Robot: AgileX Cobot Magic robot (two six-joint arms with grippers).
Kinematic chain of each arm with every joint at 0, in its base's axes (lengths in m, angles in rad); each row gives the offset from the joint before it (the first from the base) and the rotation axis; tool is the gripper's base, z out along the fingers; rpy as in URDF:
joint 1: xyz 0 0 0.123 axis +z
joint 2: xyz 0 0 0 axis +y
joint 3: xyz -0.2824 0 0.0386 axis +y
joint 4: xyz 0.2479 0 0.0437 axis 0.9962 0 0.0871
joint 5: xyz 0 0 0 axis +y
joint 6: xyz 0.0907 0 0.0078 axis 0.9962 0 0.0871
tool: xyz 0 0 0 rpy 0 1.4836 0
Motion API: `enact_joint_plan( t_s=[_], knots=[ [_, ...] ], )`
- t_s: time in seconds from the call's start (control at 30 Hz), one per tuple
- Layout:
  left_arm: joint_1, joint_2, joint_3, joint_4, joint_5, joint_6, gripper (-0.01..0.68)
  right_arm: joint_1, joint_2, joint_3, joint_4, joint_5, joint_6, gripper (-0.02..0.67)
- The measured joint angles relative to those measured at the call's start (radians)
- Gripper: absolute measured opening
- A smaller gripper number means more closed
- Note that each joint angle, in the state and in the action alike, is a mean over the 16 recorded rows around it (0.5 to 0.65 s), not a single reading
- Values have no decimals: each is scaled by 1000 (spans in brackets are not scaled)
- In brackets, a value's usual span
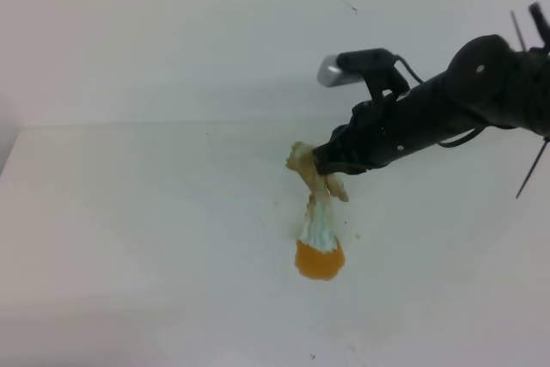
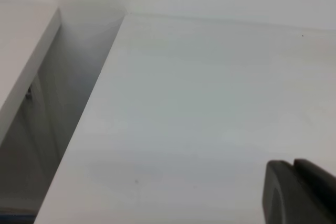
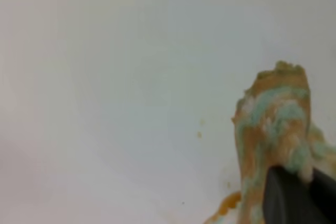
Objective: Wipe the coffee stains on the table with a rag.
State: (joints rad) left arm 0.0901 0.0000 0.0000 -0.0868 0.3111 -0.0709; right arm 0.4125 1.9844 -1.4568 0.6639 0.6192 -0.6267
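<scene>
My right gripper (image 1: 324, 165) reaches in from the right and is shut on the rag (image 1: 316, 212), a whitish-green cloth with tan-brown stains. The rag hangs down in a narrow strip from the jaws. Its lower end meets the coffee stains (image 1: 320, 261), a roundish orange-brown blotch on the white table (image 1: 129, 212). In the right wrist view the rag (image 3: 278, 114) rises above the dark fingers (image 3: 286, 198), with tiny tan specks (image 3: 199, 134) on the table beside it. Only a dark piece of my left gripper (image 2: 296, 192) shows, low in the left wrist view, over bare table.
The table's left edge (image 2: 86, 114) drops into a gap beside another white surface (image 2: 21, 61). A white wall stands behind the table's far edge (image 1: 172, 124). A few small dark dots (image 1: 313, 355) mark the tabletop.
</scene>
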Motion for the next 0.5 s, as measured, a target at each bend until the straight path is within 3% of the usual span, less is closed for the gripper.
enact_joint_plan(
  t_s=[0.5],
  knots=[
    [0, -5, 0, 0, 0, 0, -3, 16, 141, -35, -31, 141, 4, -2]
  ],
)
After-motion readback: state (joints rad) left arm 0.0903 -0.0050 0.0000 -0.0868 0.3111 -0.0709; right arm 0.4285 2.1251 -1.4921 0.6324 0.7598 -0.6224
